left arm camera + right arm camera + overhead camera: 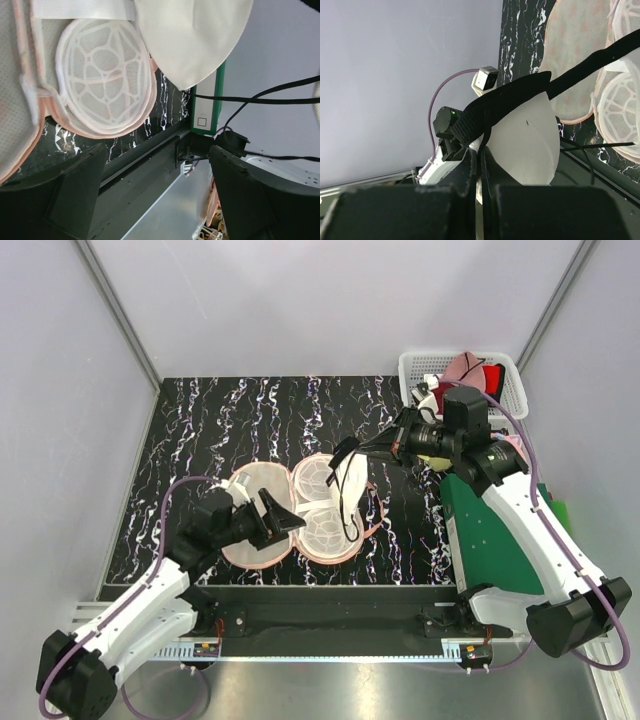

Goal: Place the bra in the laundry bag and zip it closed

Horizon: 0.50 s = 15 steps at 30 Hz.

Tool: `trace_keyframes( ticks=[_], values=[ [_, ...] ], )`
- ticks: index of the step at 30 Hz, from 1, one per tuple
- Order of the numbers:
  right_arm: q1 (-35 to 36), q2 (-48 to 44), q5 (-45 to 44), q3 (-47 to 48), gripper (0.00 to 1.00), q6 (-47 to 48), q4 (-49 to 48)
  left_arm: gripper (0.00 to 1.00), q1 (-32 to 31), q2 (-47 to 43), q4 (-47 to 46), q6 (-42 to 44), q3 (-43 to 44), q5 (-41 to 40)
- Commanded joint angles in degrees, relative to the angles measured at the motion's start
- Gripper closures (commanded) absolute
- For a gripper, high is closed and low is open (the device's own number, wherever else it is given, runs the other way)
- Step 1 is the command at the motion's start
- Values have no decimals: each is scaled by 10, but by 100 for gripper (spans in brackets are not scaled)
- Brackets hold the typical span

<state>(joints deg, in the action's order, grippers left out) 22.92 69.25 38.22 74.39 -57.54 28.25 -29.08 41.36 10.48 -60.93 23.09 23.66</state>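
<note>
The white bra [350, 483] hangs by its black strap from the right gripper [378, 447], whose jaws are clamped together on that strap. One cup dangles over the right lobe of the open laundry bag [262, 485] at mid-table. The left gripper [288, 517] hovers over the bag's left lobe, jaws apart and holding nothing. A white basket [512, 385] stands at the far right.
</note>
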Motion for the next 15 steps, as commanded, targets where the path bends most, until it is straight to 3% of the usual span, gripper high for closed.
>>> trace_keyframes(
  ticks=[1,6,8,11,15],
  values=[
    [5,-9,6,-3,100,-8,-26,14,-3,42,-103,-28,-7,35],
    [5,-4,6,26,100,-20,-33,15,-4,126,-331,-118,-54,88],
    [4,0,8,38,100,-21,-32,11,-7,147,-373,-134,-61,98],
    [5,10,11,56,100,-33,-33,10,-12,120,-351,-124,-56,81],
    [4,15,3,44,100,-46,-34,12,-17,88,-223,-69,-27,64]
  ],
)
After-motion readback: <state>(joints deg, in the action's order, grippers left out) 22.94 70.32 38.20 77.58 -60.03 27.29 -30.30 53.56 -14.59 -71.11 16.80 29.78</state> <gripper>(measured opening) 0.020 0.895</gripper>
